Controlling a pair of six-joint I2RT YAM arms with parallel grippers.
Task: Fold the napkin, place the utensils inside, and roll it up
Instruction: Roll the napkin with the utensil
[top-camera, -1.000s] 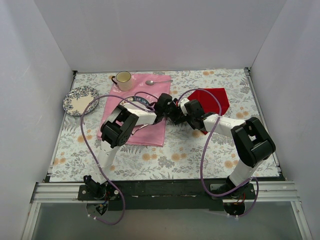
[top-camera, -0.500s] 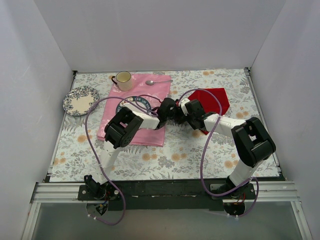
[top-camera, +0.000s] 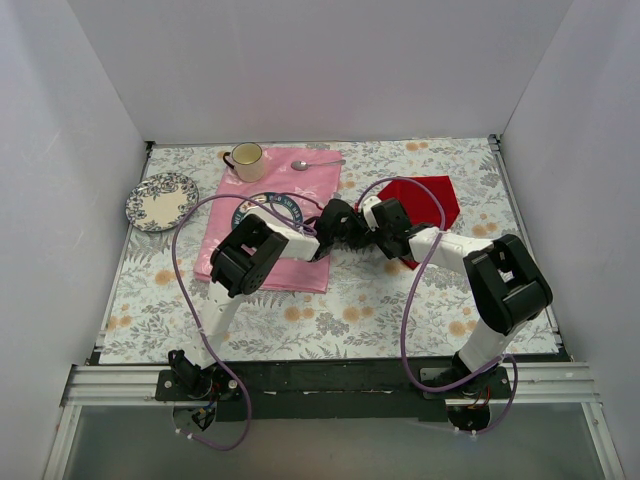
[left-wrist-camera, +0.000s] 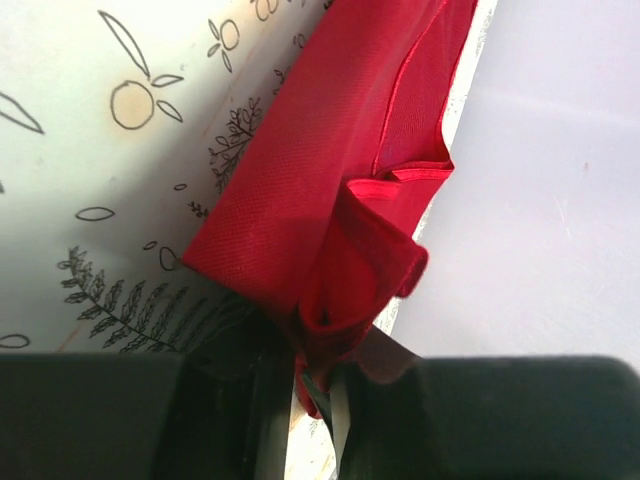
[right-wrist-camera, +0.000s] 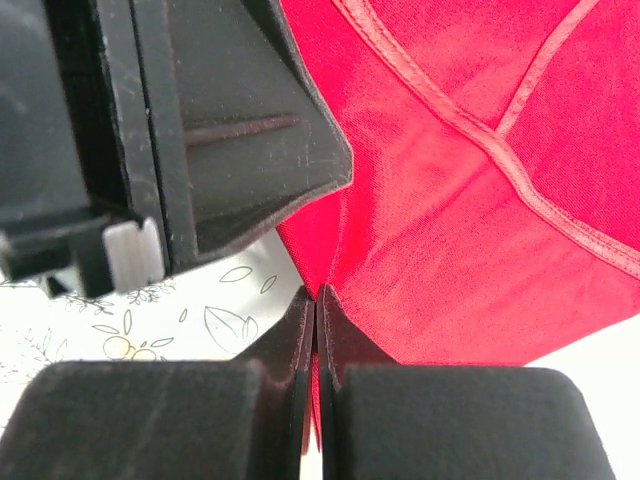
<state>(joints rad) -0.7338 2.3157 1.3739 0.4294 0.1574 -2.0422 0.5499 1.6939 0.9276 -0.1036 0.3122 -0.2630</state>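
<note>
The deep red napkin (top-camera: 425, 198) lies partly folded at the right of the table, its left corner lifted between the two grippers. My left gripper (top-camera: 350, 228) is shut on a bunched fold of the napkin (left-wrist-camera: 340, 170); the jaws pinch it in the left wrist view (left-wrist-camera: 318, 365). My right gripper (top-camera: 374, 224) is shut on the napkin's edge (right-wrist-camera: 470, 170), the jaws pressed together on it (right-wrist-camera: 316, 300). The left gripper's black body (right-wrist-camera: 200, 120) sits right beside the right gripper. The spoon with the dark patterned handle is out of view.
A pale pink cloth (top-camera: 285, 185) lies left of centre, with a blue-rimmed plate (top-camera: 262, 205) on it, partly under the left arm. A cream cup (top-camera: 246, 157) and a plain silver spoon (top-camera: 317, 163) are at the back. A patterned plate (top-camera: 158, 198) is far left.
The left gripper has moved down a little, to the napkin's left corner beside the right gripper. The right arm has hardly moved.
</note>
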